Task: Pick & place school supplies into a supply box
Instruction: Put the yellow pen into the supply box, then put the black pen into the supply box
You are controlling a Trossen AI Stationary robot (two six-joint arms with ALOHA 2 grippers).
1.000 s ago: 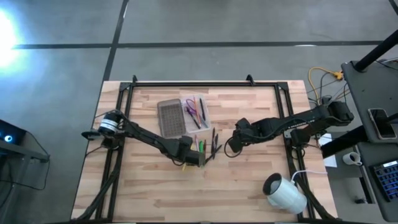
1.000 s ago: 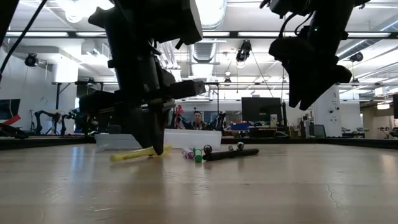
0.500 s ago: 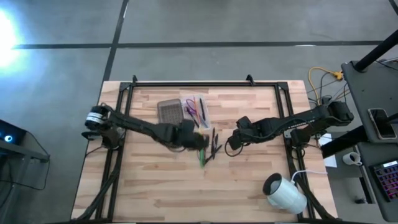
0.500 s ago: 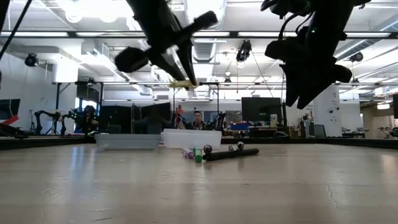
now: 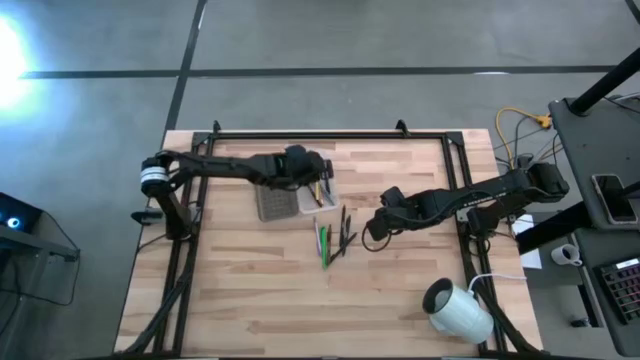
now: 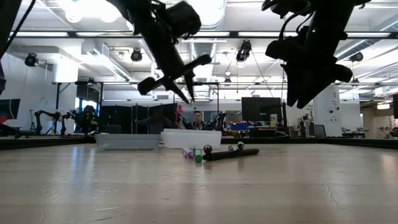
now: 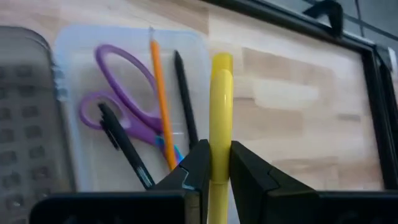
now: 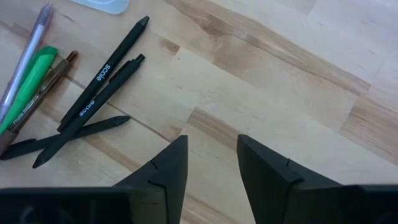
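My left gripper (image 5: 315,182) hangs over the clear tray (image 5: 322,199), shut on a yellow marker (image 7: 221,106). The tray (image 7: 68,93) holds purple scissors (image 7: 124,93), an orange pencil (image 7: 160,99) and dark pens (image 7: 121,146). The grey lid (image 5: 272,197) lies beside the tray on its left. A green marker (image 5: 323,245) and several dark pens (image 5: 345,230) lie on the table near the tray. My right gripper (image 5: 372,232) hovers open just right of those pens (image 8: 99,93). My left gripper pinches the yellow marker's barrel (image 7: 219,163) between its two fingers (image 7: 198,165), coming from above. The marker is lifted clear of the table, and its free end (image 7: 222,61) sticks out over the tray's right edge.
A white roll (image 5: 458,310) lies at the table's near right corner. A dark frame (image 5: 330,135) runs along the far edge and both sides. Bare wood lies across the near half of the table.
My left gripper has lifted the yellow marker off the table near the pens and carried it up and toward the far edge, ending over the clear tray. The marker is now clear of the table. My right gripper has kept still.
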